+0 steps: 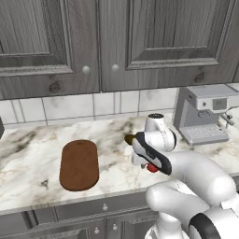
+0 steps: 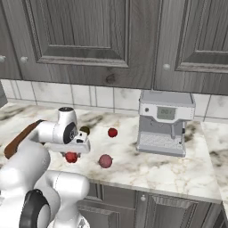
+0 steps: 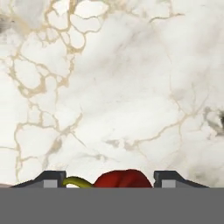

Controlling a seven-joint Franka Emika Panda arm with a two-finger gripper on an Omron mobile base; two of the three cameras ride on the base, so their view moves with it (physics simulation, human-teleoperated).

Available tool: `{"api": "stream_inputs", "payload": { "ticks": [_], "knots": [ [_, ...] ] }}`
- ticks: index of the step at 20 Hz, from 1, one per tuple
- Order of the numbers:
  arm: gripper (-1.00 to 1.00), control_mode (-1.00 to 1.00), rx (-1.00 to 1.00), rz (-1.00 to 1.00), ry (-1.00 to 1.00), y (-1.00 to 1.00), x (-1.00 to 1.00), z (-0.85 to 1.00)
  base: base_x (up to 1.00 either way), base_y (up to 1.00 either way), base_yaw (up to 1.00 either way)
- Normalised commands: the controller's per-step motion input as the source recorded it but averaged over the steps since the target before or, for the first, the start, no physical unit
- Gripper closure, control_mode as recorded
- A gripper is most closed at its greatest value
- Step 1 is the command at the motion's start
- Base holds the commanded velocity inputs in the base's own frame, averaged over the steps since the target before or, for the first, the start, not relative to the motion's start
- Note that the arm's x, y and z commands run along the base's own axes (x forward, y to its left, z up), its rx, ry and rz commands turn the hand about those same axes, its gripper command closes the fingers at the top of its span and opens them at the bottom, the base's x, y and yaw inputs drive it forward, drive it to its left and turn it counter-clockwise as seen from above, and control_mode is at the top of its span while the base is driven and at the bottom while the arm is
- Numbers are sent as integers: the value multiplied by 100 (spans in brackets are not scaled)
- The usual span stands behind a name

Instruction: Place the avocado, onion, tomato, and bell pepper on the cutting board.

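Observation:
The bell pepper (image 3: 124, 179), red and lumpy with a yellow-green stem, lies on the marble between my two fingertips (image 3: 50, 181), at the bottom of the hand view. My gripper (image 2: 71, 152) is open and hangs straight above the bell pepper (image 2: 71, 157); its jaws stand wide apart on either side. The avocado (image 2: 84, 130) sits just behind the hand. To the right are the tomato (image 2: 112, 132) and the onion (image 2: 105, 161). The cutting board (image 1: 79, 165) lies bare to the left of the hand.
A grey coffee machine (image 2: 164, 122) stands at the right on the marble counter (image 1: 28, 154). Dark cabinet doors (image 1: 116, 42) hang above the tiled back wall. The counter's front edge runs just below the board and the pepper.

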Motion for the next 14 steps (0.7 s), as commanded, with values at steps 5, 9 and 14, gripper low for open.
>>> {"api": "stream_inputs", "payload": {
  "ticks": [5, 9, 14],
  "knots": [
    [100, -100, 0, 4, -15, 20, 0, 70, 0, 0, 0],
    [100, -100, 0, 6, -21, 45, 0, 53, 0, 0, 0],
    [100, -100, 0, 7, -26, 84, 0, 13, 0, 0, 0]
  ]
}}
